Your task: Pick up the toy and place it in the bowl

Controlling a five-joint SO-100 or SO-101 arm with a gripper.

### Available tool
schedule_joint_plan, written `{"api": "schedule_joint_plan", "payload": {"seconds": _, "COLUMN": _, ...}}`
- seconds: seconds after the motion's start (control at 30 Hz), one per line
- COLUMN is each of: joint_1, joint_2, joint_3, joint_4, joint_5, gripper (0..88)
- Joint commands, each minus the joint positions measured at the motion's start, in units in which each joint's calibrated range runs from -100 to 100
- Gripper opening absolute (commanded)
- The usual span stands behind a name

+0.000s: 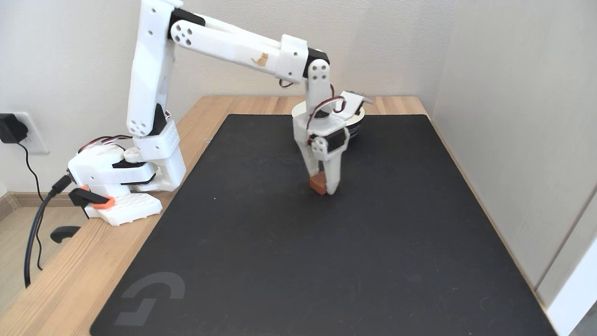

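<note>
The toy (318,184), a small reddish-brown block, sits low on the black mat (326,242) near its middle. My white gripper (322,185) points straight down over it, and its two fingers press against the block's sides, one finger (333,177) on the right. The block looks level with the mat, not raised. The bowl (358,127), dark outside with a pale rim, stands just behind the gripper at the mat's far edge, and the wrist hides most of it.
The arm's base (122,186) is clamped at the left edge of the wooden table (70,280), with cables trailing off to a wall plug (10,129). A wall runs close along the table's right side.
</note>
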Motion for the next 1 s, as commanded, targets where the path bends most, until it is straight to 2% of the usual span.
{"api": "schedule_joint_plan", "payload": {"seconds": 0.0, "joint_1": -4.4, "joint_2": -6.8, "joint_3": -8.9, "joint_4": -6.6, "joint_5": 0.1, "gripper": 2.9}}
{"api": "schedule_joint_plan", "payload": {"seconds": 0.13, "joint_1": -9.2, "joint_2": -14.4, "joint_3": -9.8, "joint_4": -14.7, "joint_5": 0.0, "gripper": 2.9}}
{"api": "schedule_joint_plan", "payload": {"seconds": 0.17, "joint_1": -12.0, "joint_2": -16.5, "joint_3": -9.8, "joint_4": -19.7, "joint_5": 0.0, "gripper": 2.6}}
{"api": "schedule_joint_plan", "payload": {"seconds": 0.3, "joint_1": -17.7, "joint_2": -17.7, "joint_3": -9.8, "joint_4": -27.5, "joint_5": 0.0, "gripper": 2.5}}
{"api": "schedule_joint_plan", "payload": {"seconds": 0.5, "joint_1": -27.7, "joint_2": -17.4, "joint_3": 6.2, "joint_4": -44.2, "joint_5": -1.0, "gripper": 2.5}}
{"api": "schedule_joint_plan", "payload": {"seconds": 0.63, "joint_1": -29.1, "joint_2": -17.4, "joint_3": 16.1, "joint_4": -45.9, "joint_5": -5.7, "gripper": 2.5}}
{"api": "schedule_joint_plan", "payload": {"seconds": 0.83, "joint_1": -28.9, "joint_2": -17.5, "joint_3": 21.5, "joint_4": -45.1, "joint_5": -5.8, "gripper": 3.3}}
{"api": "schedule_joint_plan", "payload": {"seconds": 0.93, "joint_1": -28.8, "joint_2": -18.0, "joint_3": 22.8, "joint_4": -45.1, "joint_5": -5.8, "gripper": 9.8}}
{"api": "schedule_joint_plan", "payload": {"seconds": 0.97, "joint_1": -28.8, "joint_2": -18.0, "joint_3": 22.9, "joint_4": -45.1, "joint_5": -5.8, "gripper": 20.9}}
